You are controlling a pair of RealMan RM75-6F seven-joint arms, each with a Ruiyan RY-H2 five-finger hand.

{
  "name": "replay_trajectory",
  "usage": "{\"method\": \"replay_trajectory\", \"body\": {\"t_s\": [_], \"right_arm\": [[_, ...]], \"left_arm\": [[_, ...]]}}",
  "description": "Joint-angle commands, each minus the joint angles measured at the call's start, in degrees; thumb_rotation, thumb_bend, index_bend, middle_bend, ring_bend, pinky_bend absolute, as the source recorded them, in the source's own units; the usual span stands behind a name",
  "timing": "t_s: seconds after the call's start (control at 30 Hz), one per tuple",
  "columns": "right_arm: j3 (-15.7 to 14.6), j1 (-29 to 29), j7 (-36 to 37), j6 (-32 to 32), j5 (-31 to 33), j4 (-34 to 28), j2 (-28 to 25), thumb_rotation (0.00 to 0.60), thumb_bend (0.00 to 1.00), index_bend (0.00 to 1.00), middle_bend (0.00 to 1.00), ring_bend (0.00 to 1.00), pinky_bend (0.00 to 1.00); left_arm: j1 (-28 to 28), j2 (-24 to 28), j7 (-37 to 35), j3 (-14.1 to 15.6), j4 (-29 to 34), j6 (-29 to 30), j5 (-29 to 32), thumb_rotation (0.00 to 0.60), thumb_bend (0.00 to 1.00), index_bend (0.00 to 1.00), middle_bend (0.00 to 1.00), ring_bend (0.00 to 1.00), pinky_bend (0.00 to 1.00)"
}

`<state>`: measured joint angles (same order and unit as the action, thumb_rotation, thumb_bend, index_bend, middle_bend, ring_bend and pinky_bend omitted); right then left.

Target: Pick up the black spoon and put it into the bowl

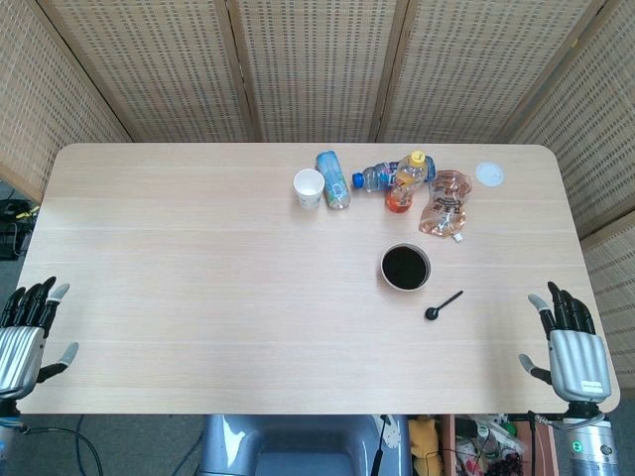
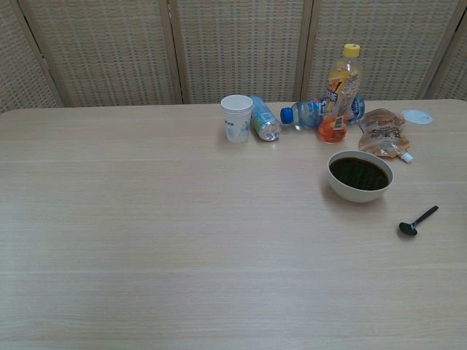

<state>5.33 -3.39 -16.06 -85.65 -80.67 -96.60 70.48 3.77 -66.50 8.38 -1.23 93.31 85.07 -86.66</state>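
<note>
Black plastic, small and thin: the little spoon (image 1: pixel 444 305) lies flat on the pale wooden table (image 1: pixel 198 297), and it is your right hand (image 1: pixel 572 347) that is the nearer one. From that hand the spoon is forward and inward, toward the middle of the table, near but not touching. Your left hand (image 1: pixel 27 332) is well apart from it, at the other edge of the table, so I judge that it has no part in this reach.

Look at the long axis of the spoon. It lies on a diagonal: the round scoop end points toward your side of the table, and the handle end points away and a little toward the right hand's side. The handle tip is therefore the part most turned to your right hand.

The white round bowl with the dark inside (image 1: pixel 406 268) stands just beyond the spoon, further from the right hand and a little more inward. The spoon and the bowl are near each other but apart.

Both hands hover above the near corners with the fingers stretched and apart, holding nothing. The chest view shows the spoon and the bowl, but neither hand.

I think you should bring the right hand across the handle, not along it.
</note>
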Motion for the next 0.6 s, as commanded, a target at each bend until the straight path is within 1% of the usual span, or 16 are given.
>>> {"method": "replay_trajectory", "body": {"t_s": [0.03, 0.33, 0.43, 0.5, 0.6], "right_arm": [[0.1, 0.0, 0.2, 0.2, 0.3, 0.2, 0.1, 0.600, 0.17, 0.17, 0.10, 0.01, 0.14], [0.1, -0.2, 1.8, 0.5, 0.2, 0.1, -0.2, 0.600, 0.17, 0.17, 0.13, 0.02, 0.14], [0.1, -0.2, 3.0, 0.5, -0.2, 0.1, -0.5, 0.600, 0.17, 0.17, 0.16, 0.06, 0.15], [0.2, -0.4, 3.5, 0.6, -0.5, 0.1, -0.7, 0.600, 0.17, 0.17, 0.19, 0.11, 0.19], [0.3, -0.9, 4.4, 1.4, -1.0, 0.0, -1.3, 0.600, 0.17, 0.17, 0.27, 0.22, 0.34]], "left_arm": [[0.1, 0.0, 0.2, -0.1, 0.1, -0.2, 0.2, 0.600, 0.32, 0.00, 0.00, 0.00, 0.00], [0.1, 0.4, 1.0, -0.1, 0.6, 0.1, 0.1, 0.600, 0.32, 0.00, 0.00, 0.00, 0.00], [0.0, 0.7, 1.1, -0.1, 0.7, 0.5, 0.1, 0.600, 0.32, 0.00, 0.00, 0.00, 0.00], [0.0, 0.9, 1.2, -0.2, 0.7, 0.7, 0.1, 0.600, 0.32, 0.00, 0.00, 0.00, 0.00], [-0.1, 1.2, 1.3, -0.4, 0.7, 0.9, 0.2, 0.600, 0.32, 0.00, 0.00, 0.00, 0.00]]}}
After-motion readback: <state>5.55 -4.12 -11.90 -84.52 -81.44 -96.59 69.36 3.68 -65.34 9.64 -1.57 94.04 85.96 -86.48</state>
